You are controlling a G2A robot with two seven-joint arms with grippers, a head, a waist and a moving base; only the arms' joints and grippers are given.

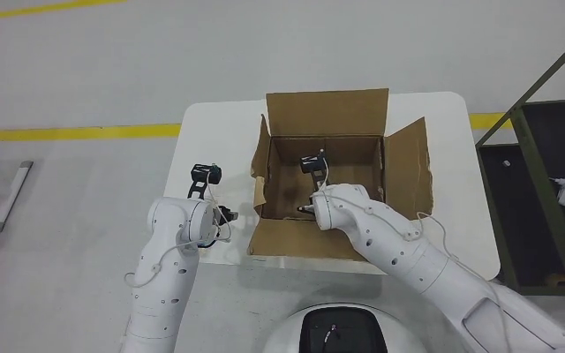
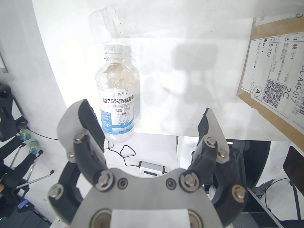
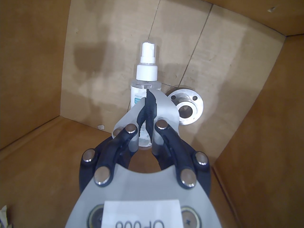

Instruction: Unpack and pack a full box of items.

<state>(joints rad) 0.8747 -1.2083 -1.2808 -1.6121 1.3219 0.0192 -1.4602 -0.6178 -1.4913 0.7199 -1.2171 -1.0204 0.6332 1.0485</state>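
An open cardboard box (image 1: 322, 115) stands in the middle of the white table (image 1: 221, 132). On its floor lie a clear spray bottle (image 3: 147, 72) with a white pump and a metal flange (image 3: 187, 105) beside it. My right gripper (image 3: 149, 100) hangs inside the box just above the spray bottle, shut with nothing between its fingers. Left of the box, a clear alcohol bottle (image 2: 117, 91) with a blue-and-white label lies on the table, its base at the table's edge. My left gripper (image 2: 144, 110) hovers open over it, one finger next to the bottle's label.
A crumpled clear plastic bag (image 2: 111, 22) lies on the table beyond the alcohol bottle. The box's labelled outer wall (image 2: 273, 72) is close to the left gripper. A dark rack (image 1: 530, 194) stands off the table's right side.
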